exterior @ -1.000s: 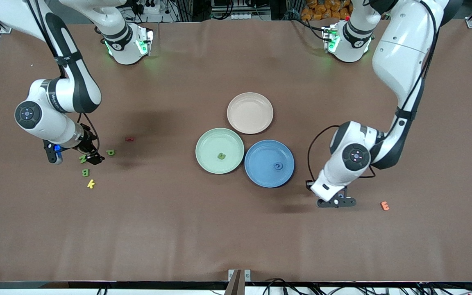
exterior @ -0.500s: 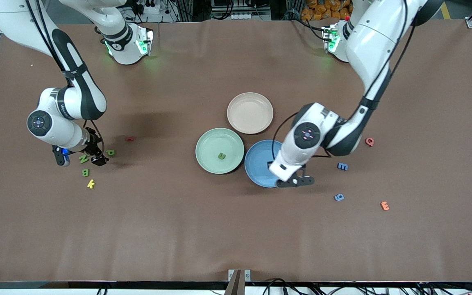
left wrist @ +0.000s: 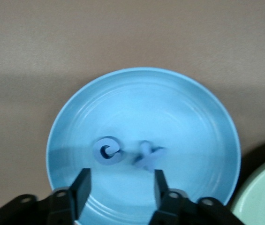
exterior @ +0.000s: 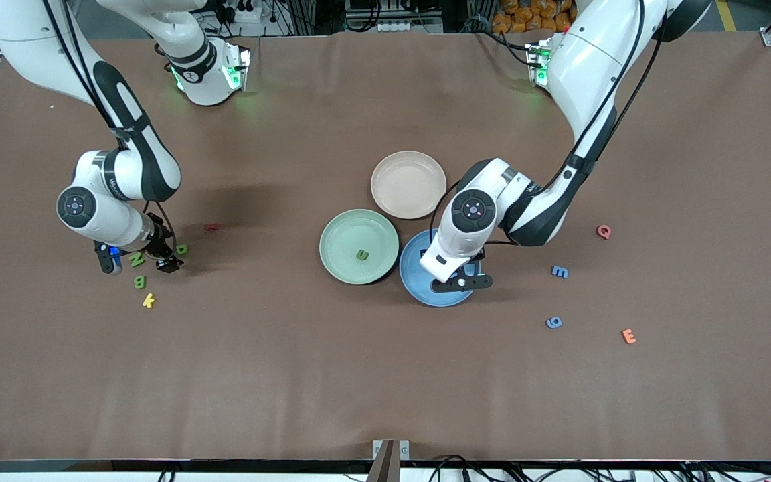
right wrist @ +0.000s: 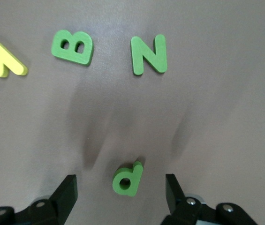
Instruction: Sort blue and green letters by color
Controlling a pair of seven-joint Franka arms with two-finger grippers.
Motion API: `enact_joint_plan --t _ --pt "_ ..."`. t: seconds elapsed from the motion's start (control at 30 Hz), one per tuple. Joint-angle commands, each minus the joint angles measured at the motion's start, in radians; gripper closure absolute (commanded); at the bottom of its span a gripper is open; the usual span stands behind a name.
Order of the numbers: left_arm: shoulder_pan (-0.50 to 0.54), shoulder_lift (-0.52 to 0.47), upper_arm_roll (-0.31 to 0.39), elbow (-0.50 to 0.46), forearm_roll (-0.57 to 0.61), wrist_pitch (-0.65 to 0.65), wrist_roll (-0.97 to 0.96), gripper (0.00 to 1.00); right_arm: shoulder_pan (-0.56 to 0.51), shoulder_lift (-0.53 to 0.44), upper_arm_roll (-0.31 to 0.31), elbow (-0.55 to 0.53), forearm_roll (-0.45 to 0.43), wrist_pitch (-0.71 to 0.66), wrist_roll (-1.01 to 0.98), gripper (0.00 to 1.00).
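Chunky foam-like block letters lie scattered on a matte brown cloth-covered table (exterior: pixel 332 375) around three smooth, shallow round plates. The left tool (left wrist: pixel 119 187) hangs over the blue plate (exterior: pixel 419 289), its black fingers (left wrist: pixel 81 186) parted and empty; just under them, a blue G (left wrist: pixel 107 150) and a blurred blue X (left wrist: pixel 147 156) lie on the plate's ringed glossy floor, the X at the G's 3 o'clock in the left wrist view. A second ago this tool was shut, low over the table near the orange E (exterior: pixel 628 336); it has since crossed to the plate and opened.

The right tool (right wrist: pixel 121 190) hovers low at the right arm's end of the table, fingers (right wrist: pixel 66 191) spread wide on either side of a green p (right wrist: pixel 127 178), not touching it. In the front view, the green N (exterior: pixel 136 260) lies at about 9 o'clock from that p (exterior: pixel 181 249), the green B (exterior: pixel 139 282) and a yellow k (exterior: pixel 148 300) lower still. This tool has come down toward the p.

A green u (exterior: pixel 362 254) rests in the green plate (exterior: pixel 338 231); the pink plate (exterior: pixel 408 184) sits at its 1 o'clock. A blue m (exterior: pixel 559 272) and a blue g (exterior: pixel 553 322) lie toward the left arm's end of the table, uncovered since the arm left.
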Motion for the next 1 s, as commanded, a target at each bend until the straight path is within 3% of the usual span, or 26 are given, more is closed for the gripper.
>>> enact_joint_plan --t 0.0,0.27,0.53,0.77,0.83,0.97 --pt "0.003 -0.011 0.001 -0.007 0.025 -0.037 0.026 0.00 -0.008 0.025 0.008 -0.003 -0.006 0.040 0.009 0.19" --pt "0.058 -0.044 0.006 -0.041 0.028 -0.088 0.159 0.00 -0.008 0.028 0.008 -0.003 -0.002 0.037 0.009 0.24" --pt "0.156 -0.132 -0.003 -0.183 0.128 -0.025 0.227 0.00 -0.006 0.028 0.008 -0.003 -0.002 0.034 0.009 0.36" --pt "0.263 -0.247 -0.009 -0.385 0.128 0.171 0.343 0.00 -0.006 0.028 0.008 -0.003 -0.004 0.029 0.004 0.61" --pt "0.297 -0.279 -0.015 -0.442 0.128 0.217 0.379 0.00 -0.005 0.028 0.008 -0.003 -0.004 0.029 0.001 0.73" --pt "0.358 -0.313 -0.035 -0.502 0.128 0.258 0.451 0.00 -0.003 0.028 0.008 -0.002 -0.006 0.028 -0.005 0.90"
